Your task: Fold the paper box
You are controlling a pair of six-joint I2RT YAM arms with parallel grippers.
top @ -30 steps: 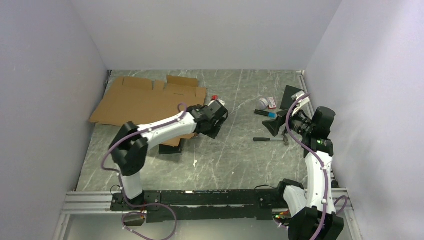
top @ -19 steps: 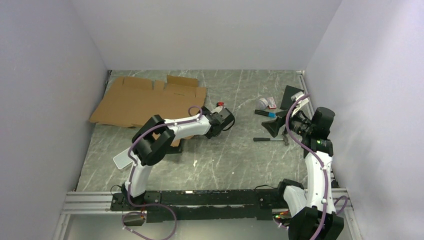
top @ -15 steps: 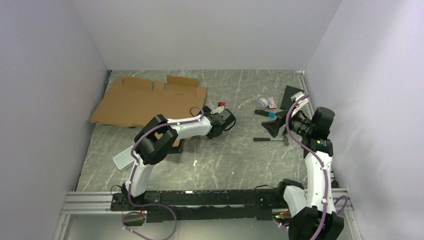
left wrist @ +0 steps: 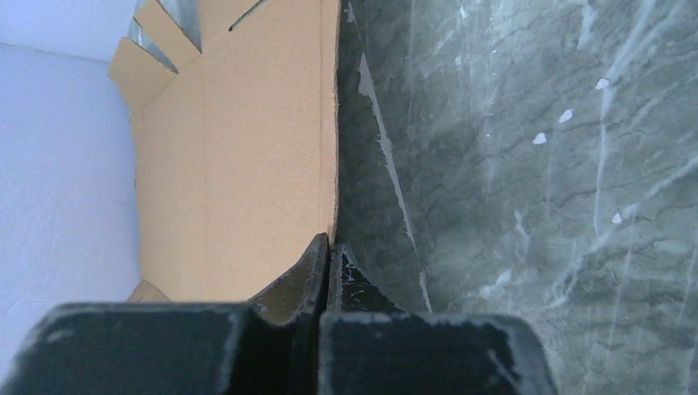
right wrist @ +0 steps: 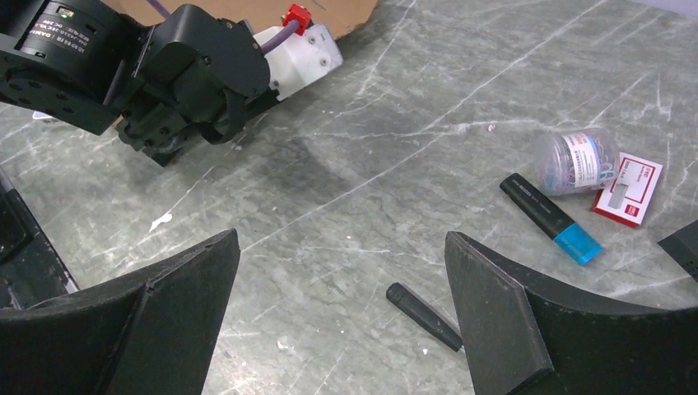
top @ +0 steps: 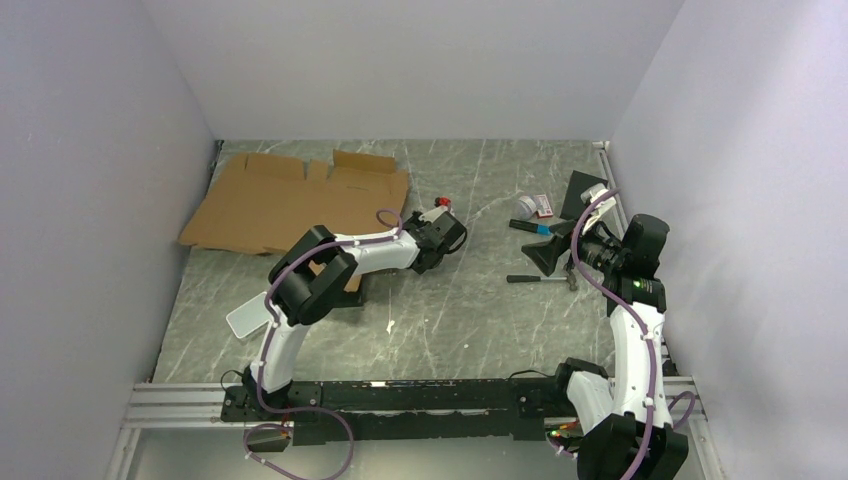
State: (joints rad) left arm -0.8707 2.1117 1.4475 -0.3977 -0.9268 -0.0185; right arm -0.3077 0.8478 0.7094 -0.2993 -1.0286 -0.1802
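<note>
Currently the paper box (top: 300, 200) is an unfolded sheet lying flat at the far left of the table (top: 450, 320), close to the left wall, with no flap raised. The left gripper (left wrist: 329, 243) has its jaws brought together at the sheet's near right edge. Whether the edge is actually pinched between them cannot be told from the wrist view. The right gripper (right wrist: 342, 247) is spread wide and holds nothing. It is well apart from the sheet, above a marker (right wrist: 550, 217).

Probable faults:
- Slip: a hold at the very edge may release when the flap is lifted.
- Sliding: nothing pins the sheet, so a pull may drag it across the table rather than bend it.
- Wrong crease: lifting away from a score line may buckle the panel.
</note>
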